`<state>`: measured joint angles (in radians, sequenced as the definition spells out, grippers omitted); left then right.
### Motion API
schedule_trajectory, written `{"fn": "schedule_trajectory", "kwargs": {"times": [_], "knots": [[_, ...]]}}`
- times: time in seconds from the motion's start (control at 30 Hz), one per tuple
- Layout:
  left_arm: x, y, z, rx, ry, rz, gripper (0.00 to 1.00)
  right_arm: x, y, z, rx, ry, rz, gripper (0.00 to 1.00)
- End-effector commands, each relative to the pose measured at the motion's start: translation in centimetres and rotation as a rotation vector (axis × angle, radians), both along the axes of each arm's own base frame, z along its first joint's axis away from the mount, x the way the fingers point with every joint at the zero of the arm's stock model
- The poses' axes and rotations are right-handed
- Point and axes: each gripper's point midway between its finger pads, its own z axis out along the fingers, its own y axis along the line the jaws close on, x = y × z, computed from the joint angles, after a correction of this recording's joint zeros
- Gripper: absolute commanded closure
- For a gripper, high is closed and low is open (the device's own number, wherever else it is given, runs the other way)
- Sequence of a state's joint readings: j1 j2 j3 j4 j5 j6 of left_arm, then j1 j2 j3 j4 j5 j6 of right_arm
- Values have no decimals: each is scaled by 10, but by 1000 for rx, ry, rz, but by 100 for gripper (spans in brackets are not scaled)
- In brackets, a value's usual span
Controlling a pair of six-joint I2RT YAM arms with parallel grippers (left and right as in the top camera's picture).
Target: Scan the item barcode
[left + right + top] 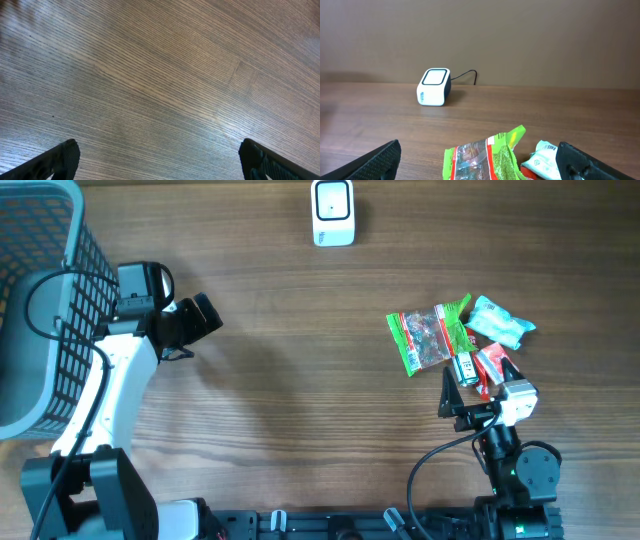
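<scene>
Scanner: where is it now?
Overhead, the scanner sits at the far middle of the table; the snack packets lie to its right, nearer the robot.

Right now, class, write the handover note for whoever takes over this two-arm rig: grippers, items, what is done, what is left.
Left gripper: open, empty, over the bare wooden table, beside the grey mesh basket.
Right gripper: open, empty, at the near edge of the packets.
Items: green-edged clear snack packet, pale teal packet and red-and-white packet lie bunched on the right; white box scanner at the far edge.
Done: nothing held yet.
Left: grasp a packet, show its barcode to the scanner.
</scene>
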<state>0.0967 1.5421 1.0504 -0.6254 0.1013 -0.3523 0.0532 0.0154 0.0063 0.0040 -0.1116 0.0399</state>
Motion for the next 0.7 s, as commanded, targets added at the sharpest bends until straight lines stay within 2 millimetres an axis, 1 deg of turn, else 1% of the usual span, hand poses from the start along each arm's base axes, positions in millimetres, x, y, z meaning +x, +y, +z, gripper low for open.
{"fn": "schedule_trajectory", "kwargs": {"times": [0.0, 0.5, 0.57, 0.63, 0.67], "knots": [[4, 3, 10, 16, -30, -7, 0, -1, -1, 3, -12, -17, -4, 0], [4, 3, 10, 16, -30, -7, 0, -1, -1, 3, -12, -16, -3, 0], [4, 3, 17, 18, -50, -7, 0, -1, -1, 3, -12, -16, -3, 0], [4, 3, 35, 23, -101, -8, 0, -1, -1, 3, -12, -16, -4, 0], [3, 3, 47, 27, -134, -7, 0, -1, -1, 3, -12, -16, -3, 0]]}}
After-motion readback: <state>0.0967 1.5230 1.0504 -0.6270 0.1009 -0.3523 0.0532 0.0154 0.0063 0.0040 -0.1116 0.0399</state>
